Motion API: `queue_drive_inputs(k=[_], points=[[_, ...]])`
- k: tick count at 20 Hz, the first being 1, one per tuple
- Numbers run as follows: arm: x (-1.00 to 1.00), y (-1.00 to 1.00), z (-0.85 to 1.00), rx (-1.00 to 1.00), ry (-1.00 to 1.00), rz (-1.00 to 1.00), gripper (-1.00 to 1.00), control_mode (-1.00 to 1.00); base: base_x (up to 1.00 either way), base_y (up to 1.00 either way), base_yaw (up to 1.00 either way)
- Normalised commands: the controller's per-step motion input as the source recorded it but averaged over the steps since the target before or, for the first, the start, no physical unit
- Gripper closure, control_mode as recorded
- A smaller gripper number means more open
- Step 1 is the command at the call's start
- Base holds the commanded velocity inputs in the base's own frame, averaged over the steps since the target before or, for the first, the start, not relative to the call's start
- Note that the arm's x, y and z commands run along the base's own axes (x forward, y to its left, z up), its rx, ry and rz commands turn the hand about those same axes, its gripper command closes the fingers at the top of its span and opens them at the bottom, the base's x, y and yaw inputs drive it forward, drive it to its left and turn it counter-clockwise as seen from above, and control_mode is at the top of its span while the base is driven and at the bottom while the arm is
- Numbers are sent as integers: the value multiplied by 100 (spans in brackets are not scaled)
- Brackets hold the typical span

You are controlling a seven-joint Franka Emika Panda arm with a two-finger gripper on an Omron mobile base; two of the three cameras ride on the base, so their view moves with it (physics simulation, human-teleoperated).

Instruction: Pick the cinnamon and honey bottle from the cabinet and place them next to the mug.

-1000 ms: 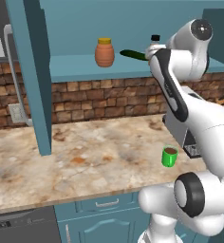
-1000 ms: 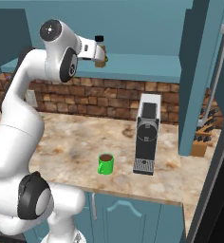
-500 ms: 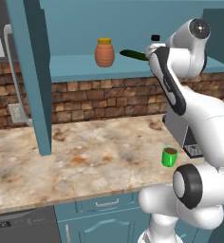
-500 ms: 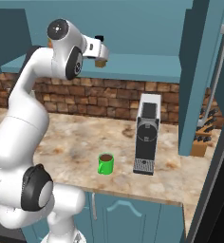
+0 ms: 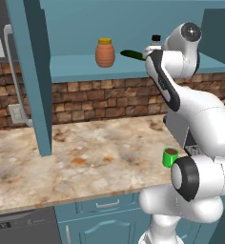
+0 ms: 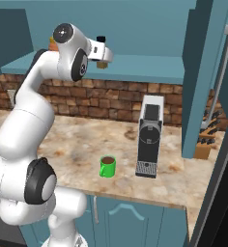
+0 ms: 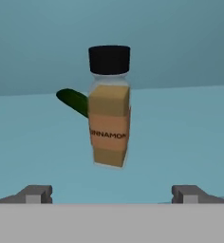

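The cinnamon (image 7: 109, 114), a slim tan jar with a black cap, stands upright on the cabinet shelf (image 7: 180, 142) straight ahead of my gripper (image 7: 111, 194). The gripper is open, its fingertips (image 7: 35, 193) spread wider than the jar and short of it. From the right base view my gripper (image 6: 102, 50) is at shelf height with the cinnamon cap (image 6: 101, 39) showing above it. The honey bottle (image 5: 105, 52) sits on the cabinet (image 5: 76, 66) to the left. The green mug (image 5: 170, 157) stands on the counter; it also shows as the mug (image 6: 107, 166).
A dark green cucumber (image 7: 73, 102) lies on the shelf just behind and left of the cinnamon; this cucumber (image 5: 132, 55) lies between honey bottle and arm. A grey coffee machine (image 6: 149, 135) stands right of the mug. A tall teal side panel (image 5: 38, 76) rises at the left.
The arm's upper links have shifted slightly; the hand has stayed at the shelf in front of the cinnamon. Nothing has been taken hold of.
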Motion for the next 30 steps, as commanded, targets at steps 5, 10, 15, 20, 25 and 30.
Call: queue_drive_inputs(k=[5, 10, 15, 20, 25, 30], points=[[25, 0, -2, 0, 0, -1, -100, -100, 0, 0, 0], [20, 0, 0, 0, 0, -1, -100, -100, 0, 0, 0], [11, 0, 0, 0, 0, -1, -100, -100, 0, 0, 0], [25, 0, 0, 0, 0, -1, -100, -100, 0, 0, 0], [19, 0, -1, 0, 0, -1, -100, -100, 0, 0, 0], [15, 0, -7, 0, 0, 0, -100, -100, 0, 0, 0]])
